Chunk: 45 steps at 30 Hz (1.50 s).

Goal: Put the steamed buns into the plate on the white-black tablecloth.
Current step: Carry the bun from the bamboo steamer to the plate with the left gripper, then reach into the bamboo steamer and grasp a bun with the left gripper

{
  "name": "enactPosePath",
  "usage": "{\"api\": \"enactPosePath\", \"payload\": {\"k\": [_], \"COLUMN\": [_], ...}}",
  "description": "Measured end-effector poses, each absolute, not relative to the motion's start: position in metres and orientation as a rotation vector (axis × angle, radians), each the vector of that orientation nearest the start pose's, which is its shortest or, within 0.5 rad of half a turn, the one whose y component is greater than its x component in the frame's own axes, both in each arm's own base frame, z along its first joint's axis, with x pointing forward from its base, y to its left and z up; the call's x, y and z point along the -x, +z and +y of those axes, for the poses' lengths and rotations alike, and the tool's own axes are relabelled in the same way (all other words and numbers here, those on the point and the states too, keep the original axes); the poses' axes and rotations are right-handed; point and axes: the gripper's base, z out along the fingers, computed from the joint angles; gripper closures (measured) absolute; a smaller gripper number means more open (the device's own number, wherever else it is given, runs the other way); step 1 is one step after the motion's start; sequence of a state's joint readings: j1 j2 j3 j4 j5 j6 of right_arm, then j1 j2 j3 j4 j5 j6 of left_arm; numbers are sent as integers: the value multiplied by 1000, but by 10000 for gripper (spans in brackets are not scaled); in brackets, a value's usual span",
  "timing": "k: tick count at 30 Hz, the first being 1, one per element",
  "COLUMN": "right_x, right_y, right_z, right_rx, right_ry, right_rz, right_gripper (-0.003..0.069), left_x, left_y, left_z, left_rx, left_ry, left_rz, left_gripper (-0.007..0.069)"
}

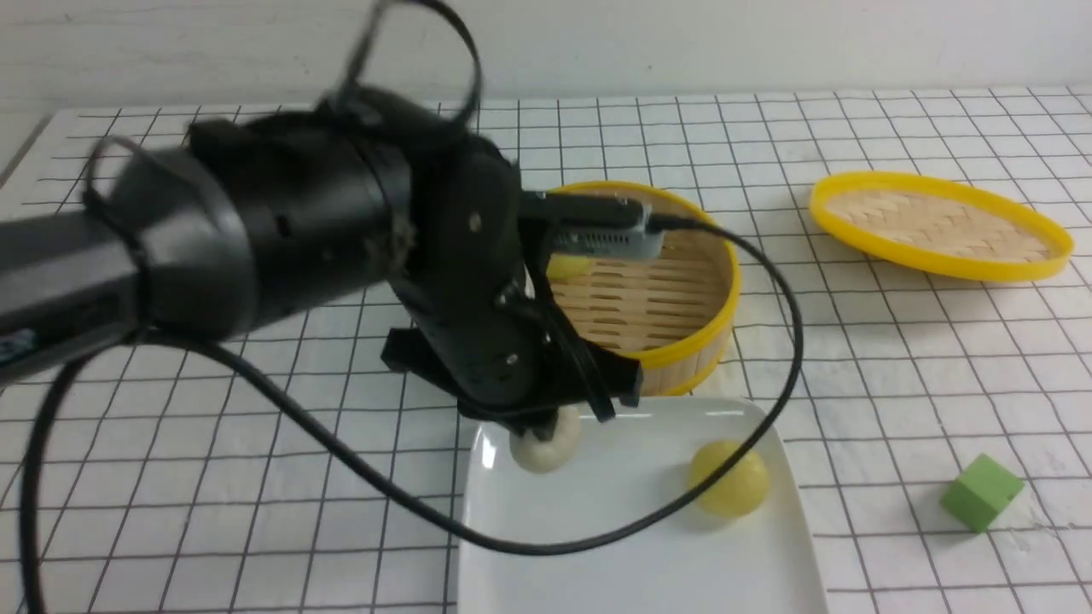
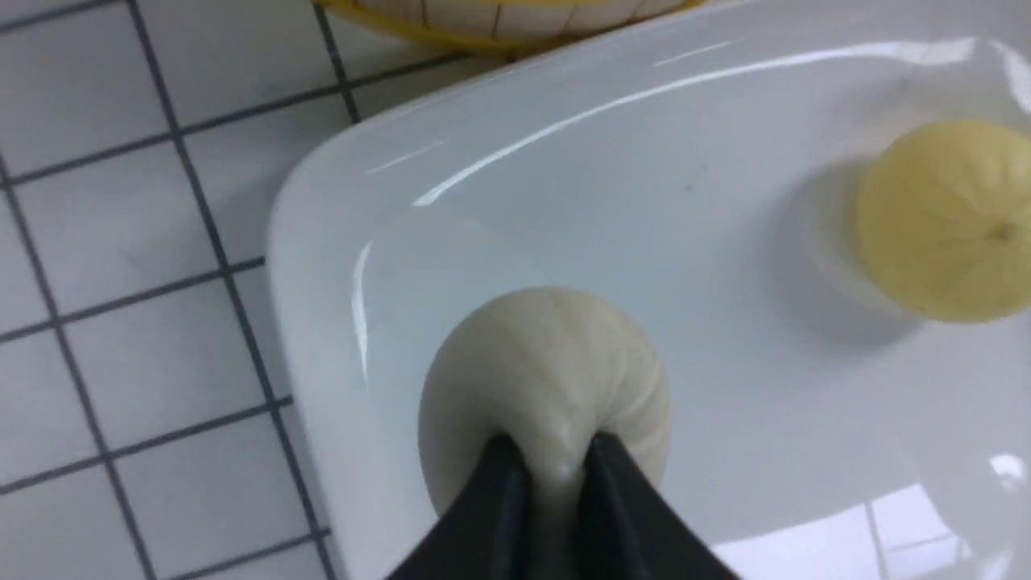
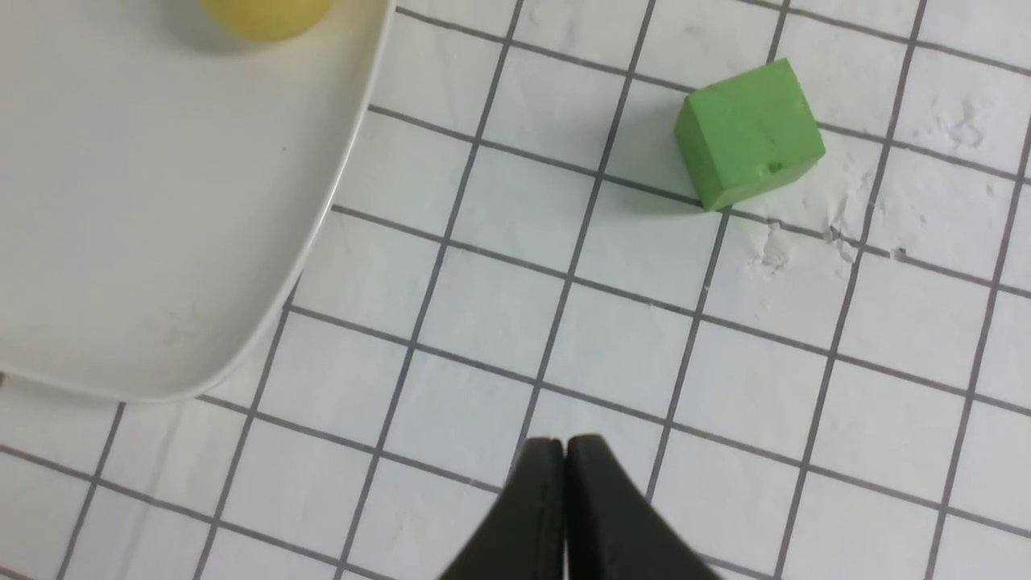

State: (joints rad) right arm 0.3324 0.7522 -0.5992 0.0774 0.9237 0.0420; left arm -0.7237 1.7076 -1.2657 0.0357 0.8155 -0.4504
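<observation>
The left hand is pinching the pleated top of the white bun, which is hanging over the far left corner of the plate on the checked tablecloth; a yellow bun is lying apart from it on the same plate. The last bun is lying in the basket just beyond the plate, ahead of the left hand, probably the nearer one. The right hand is hanging pressed together over the cloth near a green cube
</observation>
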Motion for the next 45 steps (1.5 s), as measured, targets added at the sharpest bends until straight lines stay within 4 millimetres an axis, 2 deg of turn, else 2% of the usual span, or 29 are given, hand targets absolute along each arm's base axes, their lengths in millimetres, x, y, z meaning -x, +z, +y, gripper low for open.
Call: {"api": "enactPosePath", "payload": {"k": [2,5,6,7,8,9,11,13,15,16,17,18,19,20,21,25,26,28,31,34,37,40,41,44,45], "right_x": [-113,-113,-113,-113,-113,-113,-113,-113,-113,-113,-113,-113,-113,-113,-113,-113,-113,-113,-113,-113,-113,-113,-113,-113,-113], "right_y": [274,274,274,274,274,274,274,274,273,273,273,273,273,273,273,273,274,274,274,274,274,274,274,274,274], "right_z": [45,46,46,46,46,46,46,46,45,46,46,46,46,46,46,46,46,46,46,46,46,46,46,46,46], "right_rx": [334,333,333,333,333,333,333,332,332,332,331,331,330,330,330,329,329,328,328,328,328,326,326,326,326], "right_ry": [247,248,248,248,248,248,248,248,248,248,251,252,254,254,256,256,257,258,258,258,259,262,262,262,262], "right_rz": [2553,2553,2553,2553,2553,2553,2553,2553,2554,2554,2555,2555,2555,2555,2556,2555,2552,2550,2549,2549,2548,2548,2548,2548,2548], "right_gripper": [634,631,631,629,628,625,622,620,617,616,614,614,612,612,610,604,601,601,597,592,587,582,581,577,577], "left_x": [-273,-280,-280,-281,-281,-283,-288,-296,-310,-312,-328,-332,-351,-355,-372,-396,-407,-412,-425,-438,-450,-460,-460,-461,-461], "left_y": [234,215,215,213,213,219,234,258,283,289,304,299,309,306,312,306,298,295,288,270,251,229,228,211,211], "left_z": [-236,-241,-241,-242,-242,-244,-247,-250,-249,-249,-247,-245,-244,-243,-244,-253,-259,-261,-266,-267,-268,-270,-271,-274,-274], "left_rx": [-393,-344,-344,-321,-317,-305,-281,-214,-167,-163,-148,-143,-135,-136,-138,-175,-188,-185,-149,-104,-74,-42,-37,32,33], "left_ry": [-252,-240,-241,-247,-248,-258,-281,-318,-333,-339,-347,-332,-338,-332,-339,-310,-290,-282,-249,-178,-115,-86,-87,-114,-113], "left_rz": [2757,2778,2777,2781,2782,2781,2763,2748,2728,2718,2687,2701,2684,2690,2675,2670,2674,2670,2640,2599,2562,2536,2539,2578,2579], "left_gripper": [441,281,281,206,189,136,99,129,271,289,442,459,559,573,606,592,536,497,338,202,128,139,144,294,309]}}
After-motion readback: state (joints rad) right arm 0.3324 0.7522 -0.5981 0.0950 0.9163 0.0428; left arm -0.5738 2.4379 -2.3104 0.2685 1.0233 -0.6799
